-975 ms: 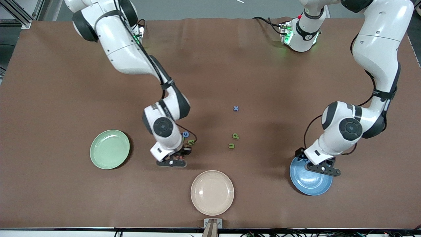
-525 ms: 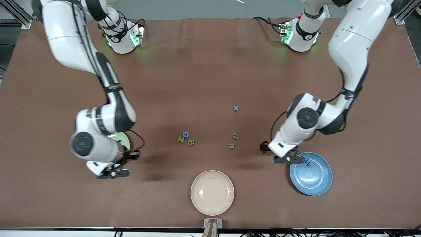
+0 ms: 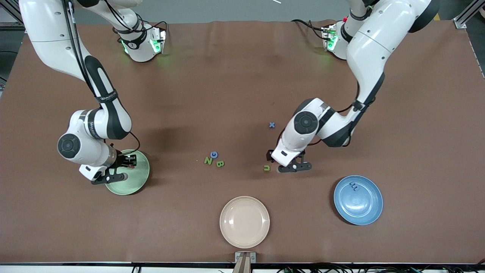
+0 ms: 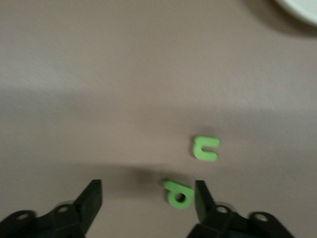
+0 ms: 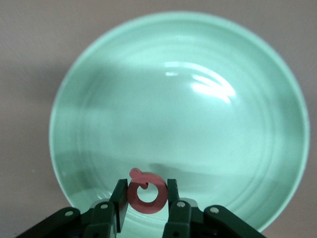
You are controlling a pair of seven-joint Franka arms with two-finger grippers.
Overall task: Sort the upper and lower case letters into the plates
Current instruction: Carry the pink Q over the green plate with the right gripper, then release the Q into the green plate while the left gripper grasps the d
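Across the front view: three plates, namely mint green plate (image 3: 129, 178) toward the right arm's end, blue plate (image 3: 358, 200) toward the left arm's end, beige plate (image 3: 244, 222) between them and nearest the camera. Six letters visible on table and plates: green N/Z (image 3: 207, 160), blue G (image 3: 214, 154) and green B (image 3: 220, 163) clustered touching or nearly so at mid-table; blue x (image 3: 271, 124) alone, farther from the camera; green u (image 3: 267, 168) just beside left gripper (image 3: 290, 163); blue m (image 3: 354, 186) lying in blue plate. Right gripper (image 3: 122, 168) poised over mint green plate.

Left wrist view: fingers spread wide, low over the table, green p (image 4: 178, 193) lying flat between them, close to one finger, stem pointing away from green u (image 4: 205, 148); u just beside p, open end facing sideways across the frame. Pale plate edge at a corner.

Right wrist view: fingers clamped on pink Q (image 5: 146, 191), held upright, face to the camera, tail pointing up and away from the fingers, over mint green plate (image 5: 198, 74).
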